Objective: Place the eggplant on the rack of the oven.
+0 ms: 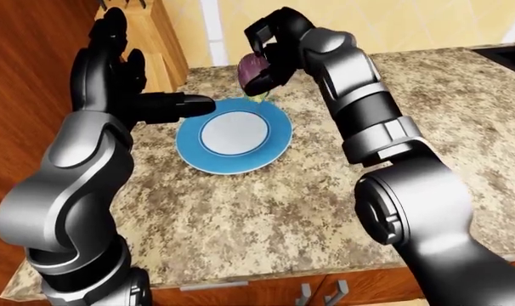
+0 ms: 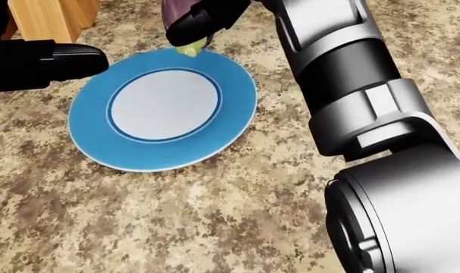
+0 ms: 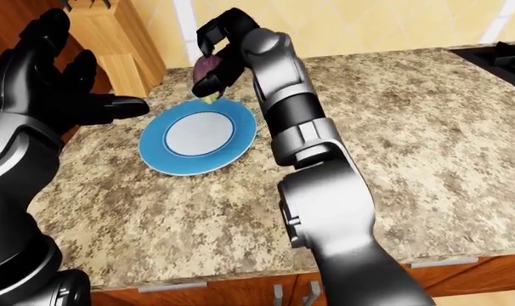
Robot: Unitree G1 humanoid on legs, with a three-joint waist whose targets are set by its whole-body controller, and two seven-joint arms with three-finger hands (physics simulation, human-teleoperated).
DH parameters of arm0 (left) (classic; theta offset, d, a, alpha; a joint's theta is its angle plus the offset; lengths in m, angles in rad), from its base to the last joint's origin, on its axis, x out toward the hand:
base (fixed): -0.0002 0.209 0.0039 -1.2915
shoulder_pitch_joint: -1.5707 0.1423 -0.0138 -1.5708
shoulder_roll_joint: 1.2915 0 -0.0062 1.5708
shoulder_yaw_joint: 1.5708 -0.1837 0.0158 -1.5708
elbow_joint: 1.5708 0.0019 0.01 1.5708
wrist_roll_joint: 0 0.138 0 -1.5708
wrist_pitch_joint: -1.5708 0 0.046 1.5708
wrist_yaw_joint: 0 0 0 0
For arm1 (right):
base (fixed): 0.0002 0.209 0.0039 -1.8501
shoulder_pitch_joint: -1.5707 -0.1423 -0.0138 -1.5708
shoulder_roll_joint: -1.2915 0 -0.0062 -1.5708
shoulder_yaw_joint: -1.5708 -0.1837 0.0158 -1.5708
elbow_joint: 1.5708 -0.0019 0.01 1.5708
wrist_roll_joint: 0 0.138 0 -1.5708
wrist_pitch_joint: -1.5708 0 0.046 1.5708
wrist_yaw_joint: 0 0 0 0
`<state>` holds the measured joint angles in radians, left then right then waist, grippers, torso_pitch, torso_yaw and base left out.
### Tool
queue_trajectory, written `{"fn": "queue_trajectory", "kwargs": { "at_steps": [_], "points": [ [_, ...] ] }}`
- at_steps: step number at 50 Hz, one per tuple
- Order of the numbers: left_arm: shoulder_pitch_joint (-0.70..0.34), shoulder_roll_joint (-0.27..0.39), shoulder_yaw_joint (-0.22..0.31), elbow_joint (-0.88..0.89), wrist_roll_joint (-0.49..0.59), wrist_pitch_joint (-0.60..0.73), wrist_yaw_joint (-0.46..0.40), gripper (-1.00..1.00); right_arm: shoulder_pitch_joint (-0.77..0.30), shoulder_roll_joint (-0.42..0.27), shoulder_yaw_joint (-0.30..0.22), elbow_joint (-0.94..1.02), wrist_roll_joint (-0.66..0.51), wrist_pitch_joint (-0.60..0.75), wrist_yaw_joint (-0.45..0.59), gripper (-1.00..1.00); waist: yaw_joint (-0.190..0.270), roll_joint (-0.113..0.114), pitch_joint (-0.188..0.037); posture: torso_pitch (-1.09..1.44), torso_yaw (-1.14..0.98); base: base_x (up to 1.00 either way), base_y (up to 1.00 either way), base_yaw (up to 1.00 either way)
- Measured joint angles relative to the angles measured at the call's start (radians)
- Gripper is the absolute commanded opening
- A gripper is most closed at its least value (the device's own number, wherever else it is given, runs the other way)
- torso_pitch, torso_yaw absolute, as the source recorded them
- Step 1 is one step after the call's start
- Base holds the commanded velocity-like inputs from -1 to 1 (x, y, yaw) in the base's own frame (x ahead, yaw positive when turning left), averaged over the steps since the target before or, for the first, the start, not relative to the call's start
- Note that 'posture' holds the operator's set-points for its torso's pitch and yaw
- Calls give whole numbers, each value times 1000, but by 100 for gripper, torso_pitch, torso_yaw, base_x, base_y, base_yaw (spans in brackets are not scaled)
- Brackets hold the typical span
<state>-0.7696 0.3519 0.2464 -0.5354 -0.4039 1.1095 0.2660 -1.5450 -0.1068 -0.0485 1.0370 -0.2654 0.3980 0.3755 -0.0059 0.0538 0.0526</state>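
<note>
A purple eggplant [image 1: 253, 69] with a pale green stem end [image 2: 190, 50] hangs above the far rim of the blue plate [image 1: 276, 135], lifted clear of it. My right hand [image 1: 264, 58] is shut round the eggplant, its black fingers wrapped over the top and side. The plate's white centre [image 2: 164, 104] is bare. My left hand [image 1: 131, 89] is open at the plate's left, fingers up and one finger [image 1: 189, 102] pointing toward the rim without touching it. No oven or rack shows in any view.
A wooden knife block [image 3: 113, 39] stands on the speckled granite counter [image 3: 411, 127] up and left of the plate. A black stove corner [image 3: 506, 58] sits at the far right. The counter's near edge and drawer handles [image 1: 325, 294] run along the bottom.
</note>
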Motion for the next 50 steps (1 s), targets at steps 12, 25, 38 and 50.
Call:
{"fn": "queue_trajectory", "kwargs": {
  "at_steps": [12,25,38,50],
  "points": [
    [2,1,-5,4,3,0,0,100,-27,-76,-7,-45,61,96,-67,-100,1,1,1,0,0,0,0,0],
    [3,2,-11,9,21,-5,-5,100,11,-122,-20,-224,78,223,-109,-100,3,-1,1,0,0,0,0,0],
    [2,-13,-17,12,28,-1,-11,100,23,-127,-15,-216,98,232,-130,-100,-12,-11,-36,0,0,-35,0,0],
    [6,-6,4,10,36,7,-6,100,26,-110,-1,-212,110,226,-129,-100,4,19,-46,0,0,-39,0,0]
  ]
}}
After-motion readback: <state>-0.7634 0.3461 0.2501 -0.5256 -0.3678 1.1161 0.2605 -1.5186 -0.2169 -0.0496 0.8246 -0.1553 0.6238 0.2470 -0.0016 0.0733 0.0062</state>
